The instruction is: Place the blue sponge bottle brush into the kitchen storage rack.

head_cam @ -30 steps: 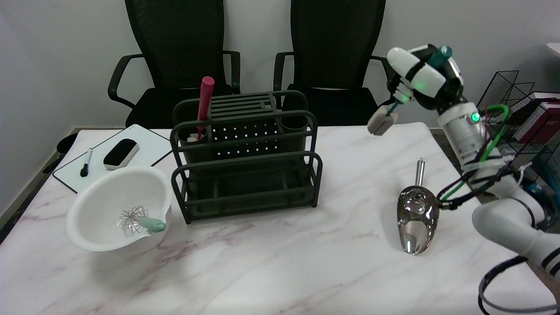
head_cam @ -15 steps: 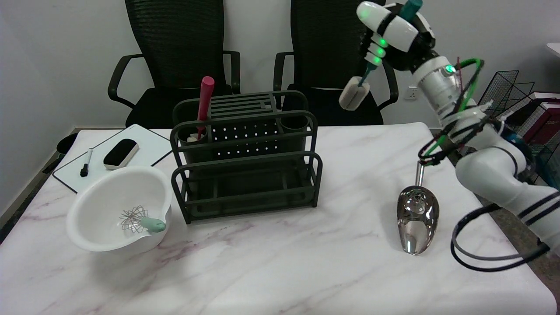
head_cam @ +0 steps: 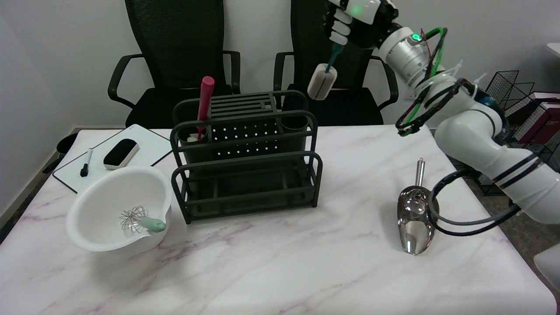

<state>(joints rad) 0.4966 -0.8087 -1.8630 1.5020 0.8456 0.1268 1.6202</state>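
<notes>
My right hand (head_cam: 354, 22) is high at the top of the head view, gripping the teal handle of the bottle brush (head_cam: 322, 82). The brush hangs sponge end down, slightly tilted, its pale sponge in the air a little above and to the right of the rack's right round cup (head_cam: 294, 124). The dark green storage rack (head_cam: 245, 153) stands at the table's middle. Its left cup holds a red-handled tool (head_cam: 204, 103). The brush touches nothing but my hand.
A white bowl (head_cam: 94, 218) with a whisk (head_cam: 140, 221) sits left of the rack. A whiteboard (head_cam: 144, 146) with an eraser and a marker lies at the back left. A metal scoop (head_cam: 415, 214) lies to the right. Two black chairs stand behind the table.
My right hand has carried the brush up and to the left, from over the table's right rear corner to a spot near the rack's right cup. The other things have not moved.
</notes>
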